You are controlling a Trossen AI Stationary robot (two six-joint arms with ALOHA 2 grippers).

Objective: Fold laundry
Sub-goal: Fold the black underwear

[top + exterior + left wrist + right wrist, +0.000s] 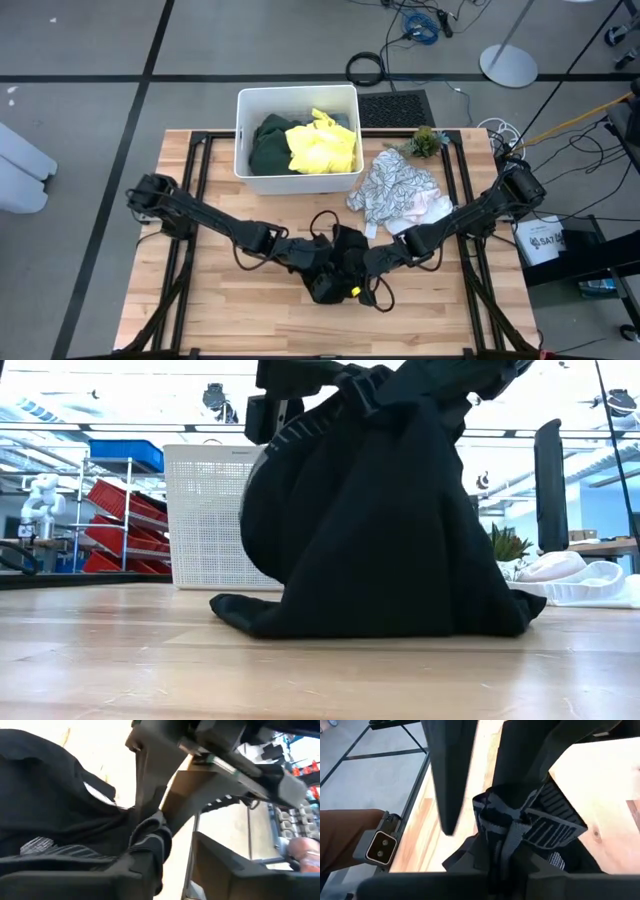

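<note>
Low view alone shows black garment (380, 530) lifted (bunched).

blk garment (380, 530) bunched, lifted mid-table | wht/grey one (395, 185) crumpled near bin; yellow (322, 147) + green (268, 145) in bin

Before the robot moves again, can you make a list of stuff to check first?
1. Black garment lifted between both arms, hem on the table: ok.
2. Right gripper shut on the black garment: ok.
3. Left gripper at the cloth, grip firm: cannot tell.
4. Patterned white garment lies apart, clear of the arms: ok.
5. Green garment and yellow garment inside the bin: ok.
</note>
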